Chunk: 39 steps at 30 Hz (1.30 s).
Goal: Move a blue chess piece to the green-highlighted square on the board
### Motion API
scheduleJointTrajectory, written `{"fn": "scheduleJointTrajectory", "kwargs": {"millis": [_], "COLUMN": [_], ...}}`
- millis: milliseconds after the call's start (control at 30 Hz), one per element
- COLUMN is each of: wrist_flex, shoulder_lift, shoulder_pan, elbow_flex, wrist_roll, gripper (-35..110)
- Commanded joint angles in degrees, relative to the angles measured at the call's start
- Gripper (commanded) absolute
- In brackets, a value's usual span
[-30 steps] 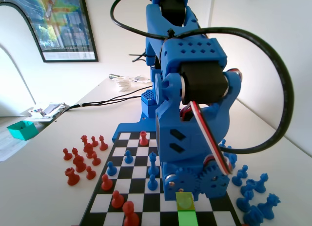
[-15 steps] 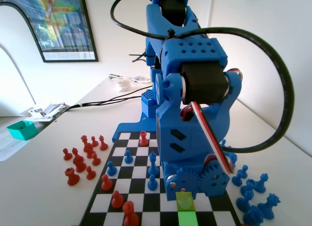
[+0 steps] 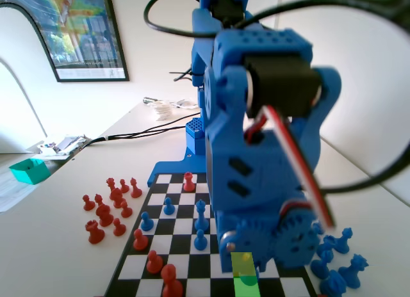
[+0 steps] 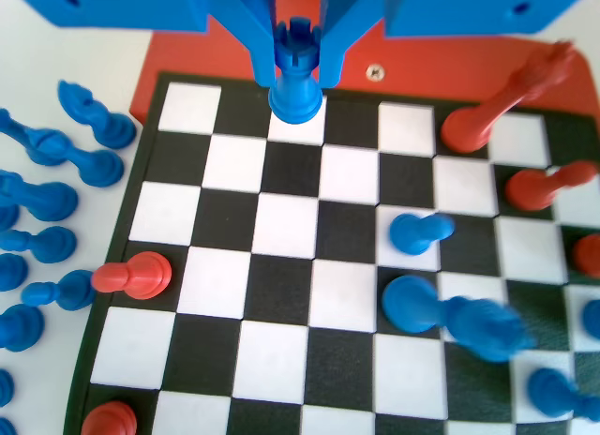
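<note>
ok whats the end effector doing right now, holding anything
End effector: closed on a blue castle-topped chess piece, held upright just above the board near its far edge in the wrist view.

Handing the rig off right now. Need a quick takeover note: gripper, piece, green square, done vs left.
Gripper: low at the board's end, fingers against both sides of the blue chess piece, which has a notched top. It looks gripped.
Piece: in the fixed view it is tinted yellow-green, its base showing over the back part of the green-highlighted square. I can't tell whether it is lifted off the board.
Done: the grasp, by the look of it.
Left: carry the piece onto green, set it down, open, back off.
</note>
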Motion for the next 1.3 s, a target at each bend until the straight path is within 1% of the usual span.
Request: {"fn": "scheduleJointTrajectory", "kwargs": {"millis": [0, 700, 1000, 1267], "wrist_flex": [1.1, -1.0, -3.8, -3.3], "shoulder_lift": [0.2, -2.4, -2.6, -1.8], "shoulder_pan": [0.3, 0.2, 0.4, 0.1], "elbow_flex": [-5.5, -7.0, -6.8, -6.2], "wrist_roll": [-0.3, 1.1, 3.6, 3.0], "gripper": [2, 5, 12, 18]}}
